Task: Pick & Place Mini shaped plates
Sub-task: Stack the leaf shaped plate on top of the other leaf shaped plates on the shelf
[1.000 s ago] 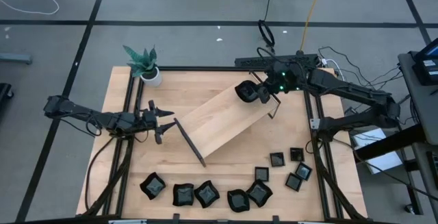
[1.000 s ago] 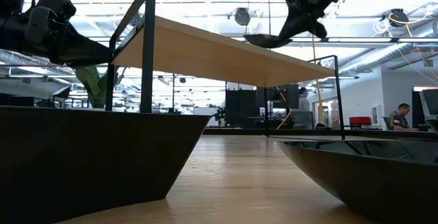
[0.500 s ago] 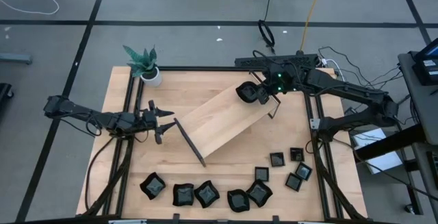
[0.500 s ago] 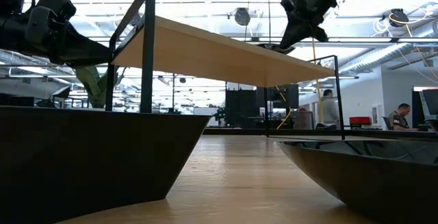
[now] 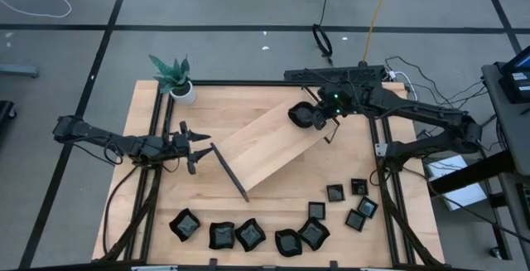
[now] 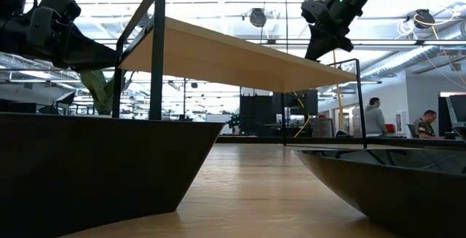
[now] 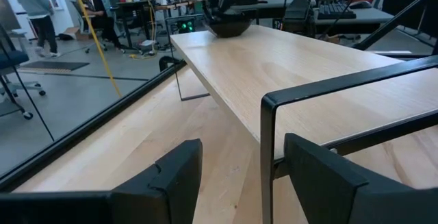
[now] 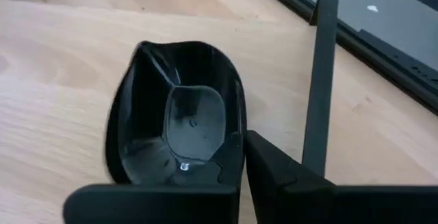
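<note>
The pale wooden tray (image 5: 269, 151) stands slantwise on its black end rails, its board raised off the table. My right gripper (image 5: 316, 117) is over the tray's far right end, shut on a glossy black wavy-edged mini plate (image 8: 179, 138), which also shows in the left wrist view (image 7: 229, 25). My left gripper (image 5: 195, 147) is open at the tray's left rail (image 7: 267, 155). Its fingers stand on either side of the rail without touching it. Several more mini plates (image 5: 250, 234) lie in a row along the table's near edge. My right gripper pinches the mini plate by its rim (image 8: 236, 148) between the two fingers, which come at it from above, slanting down. One finger (image 8: 280, 176) is outside the rim. The plate's underside rests on the tray's board near the far right rail (image 8: 318, 80).
A small potted plant (image 5: 174, 76) stands at the table's far left corner. Small square plates (image 5: 358, 205) cluster near the right near corner. Two plates loom close in the low view (image 6: 95, 165) (image 6: 386, 180). A black frame (image 5: 381, 163) borders the table; people move in the room behind.
My right gripper has come down and a little toward the table's right, bringing the mini plate from above the tray onto the board's far right end. The left arm has kept still.
</note>
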